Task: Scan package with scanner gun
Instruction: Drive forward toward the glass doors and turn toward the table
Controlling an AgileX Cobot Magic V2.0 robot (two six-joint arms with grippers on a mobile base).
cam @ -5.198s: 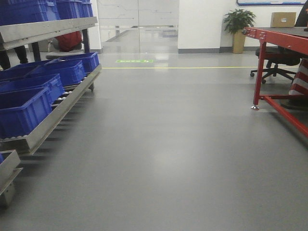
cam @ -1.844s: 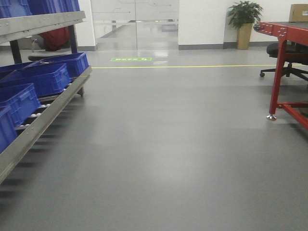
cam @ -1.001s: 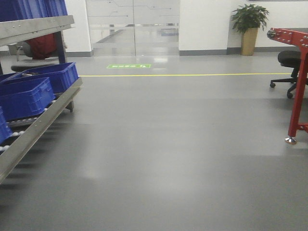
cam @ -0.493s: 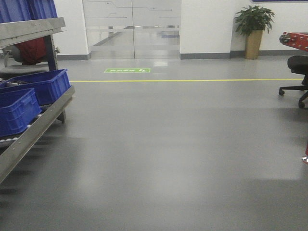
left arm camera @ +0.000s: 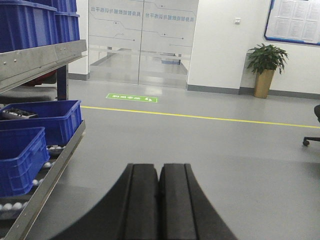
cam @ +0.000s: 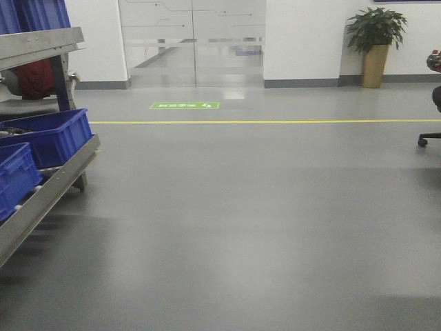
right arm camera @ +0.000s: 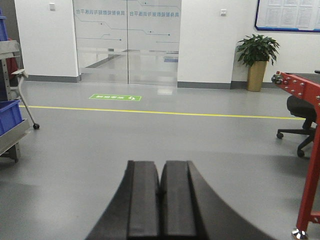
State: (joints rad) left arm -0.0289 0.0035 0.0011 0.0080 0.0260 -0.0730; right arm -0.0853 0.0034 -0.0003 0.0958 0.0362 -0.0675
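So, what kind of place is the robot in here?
Probably a warehouse or logistics hall: blue plastic bins on a metal roller rack, a yellow line painted across the floor, and a red steel frame.

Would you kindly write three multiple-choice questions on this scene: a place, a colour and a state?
1. Where does the potted green plant stand? A) mid-floor B) by the white back wall, right of the frosted glass doors C) on a shelf
2. What colour are the plastic crates on the metal roller rack? A) red B) green C) blue
3. How do the black fingers of the left gripper stand? A) wide apart B) pressed together, empty C) gripping a box
Answers: 1B, it sits at the wall's foot; 2C, every crate is blue; 3B, they meet with nothing between.
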